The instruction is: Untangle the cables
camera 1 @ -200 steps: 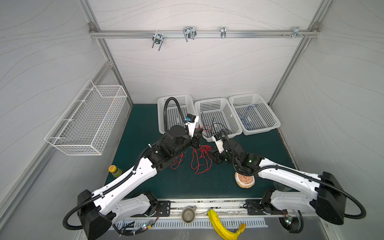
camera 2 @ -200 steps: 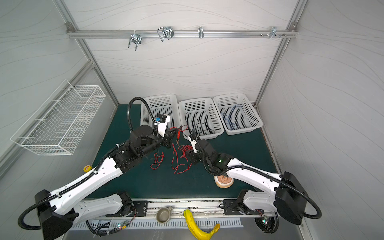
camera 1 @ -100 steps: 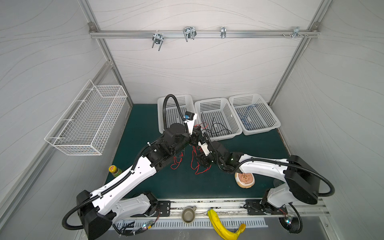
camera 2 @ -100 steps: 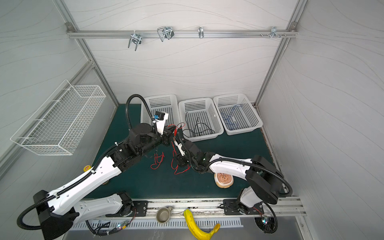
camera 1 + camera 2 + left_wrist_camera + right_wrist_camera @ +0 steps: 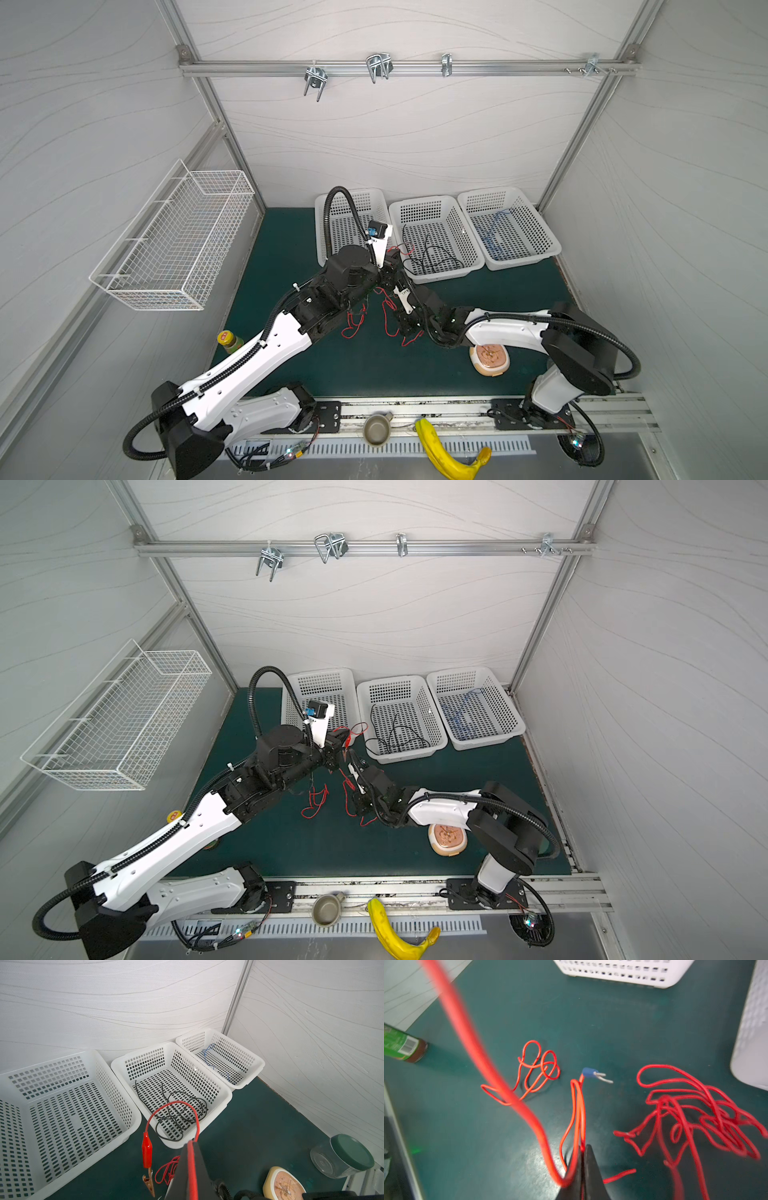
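Observation:
Red cables (image 5: 388,316) lie tangled on the green mat between both arms in both top views (image 5: 316,802). My left gripper (image 5: 190,1143) is shut on a red cable (image 5: 170,1105) that loops up to a red alligator clip (image 5: 147,1151); it hangs by the middle basket (image 5: 390,266). My right gripper (image 5: 583,1147) is low over the mat (image 5: 405,328), shut on a red cable ending in a blue fork terminal (image 5: 588,1072). A red tangle (image 5: 706,1118) lies beside it. Black cables (image 5: 432,253) rest in the middle basket and a blue cable (image 5: 494,232) in the right one.
Three white baskets stand along the back; the left basket (image 5: 322,232) has no cable in it. A small clock (image 5: 490,357) lies under the right arm. A bottle (image 5: 227,340) stands left, a jar (image 5: 342,1157) right. A cup (image 5: 376,428) and banana (image 5: 440,449) sit in front.
My right gripper has swung left and down into the red cables, and its jaws have closed on one. The left gripper has kept its hold and lifted slightly.

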### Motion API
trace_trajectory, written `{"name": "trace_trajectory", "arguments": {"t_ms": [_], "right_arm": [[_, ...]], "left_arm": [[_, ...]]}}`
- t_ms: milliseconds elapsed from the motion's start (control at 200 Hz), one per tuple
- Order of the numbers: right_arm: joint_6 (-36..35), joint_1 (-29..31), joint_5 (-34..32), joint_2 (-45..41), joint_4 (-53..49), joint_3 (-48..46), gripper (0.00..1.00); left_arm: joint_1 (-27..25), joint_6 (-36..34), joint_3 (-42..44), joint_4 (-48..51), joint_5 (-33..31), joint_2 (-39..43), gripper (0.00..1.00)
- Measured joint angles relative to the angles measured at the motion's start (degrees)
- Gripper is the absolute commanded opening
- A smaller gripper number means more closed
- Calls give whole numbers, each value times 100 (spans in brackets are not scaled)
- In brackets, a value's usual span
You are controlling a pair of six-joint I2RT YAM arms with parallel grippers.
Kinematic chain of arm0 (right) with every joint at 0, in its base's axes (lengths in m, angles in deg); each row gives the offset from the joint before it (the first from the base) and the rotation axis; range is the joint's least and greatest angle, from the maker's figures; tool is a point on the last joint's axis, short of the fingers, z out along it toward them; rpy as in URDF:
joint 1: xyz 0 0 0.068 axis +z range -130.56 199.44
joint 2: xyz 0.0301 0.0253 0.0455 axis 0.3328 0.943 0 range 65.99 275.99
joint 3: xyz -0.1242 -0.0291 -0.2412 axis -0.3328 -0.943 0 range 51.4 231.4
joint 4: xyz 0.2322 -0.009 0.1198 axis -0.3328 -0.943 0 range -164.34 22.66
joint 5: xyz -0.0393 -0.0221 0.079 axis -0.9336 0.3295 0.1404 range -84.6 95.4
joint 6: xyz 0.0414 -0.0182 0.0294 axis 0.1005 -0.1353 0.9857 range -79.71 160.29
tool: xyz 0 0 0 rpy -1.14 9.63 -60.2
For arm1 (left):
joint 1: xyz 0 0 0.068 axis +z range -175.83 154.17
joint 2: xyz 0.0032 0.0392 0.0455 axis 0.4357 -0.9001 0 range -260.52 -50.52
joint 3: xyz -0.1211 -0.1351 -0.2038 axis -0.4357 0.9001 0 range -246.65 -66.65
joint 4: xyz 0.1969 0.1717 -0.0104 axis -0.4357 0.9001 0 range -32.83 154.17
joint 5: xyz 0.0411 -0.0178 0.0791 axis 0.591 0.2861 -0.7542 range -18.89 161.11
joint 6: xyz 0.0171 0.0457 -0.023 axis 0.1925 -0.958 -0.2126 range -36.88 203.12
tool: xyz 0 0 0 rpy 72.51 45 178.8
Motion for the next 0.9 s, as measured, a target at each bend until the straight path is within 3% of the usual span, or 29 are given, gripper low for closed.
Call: {"name": "trace_trajectory", "arguments": {"t_ms": [445, 896], "right_arm": [[-398, -39, -942, 17, -212, 629, 0], [-28, -726, -901, 280, -192, 411, 0]], "left_arm": [[0, -44, 0, 476, 170, 109, 0], [0, -205, -229, 1069, 59, 525, 0]]}}
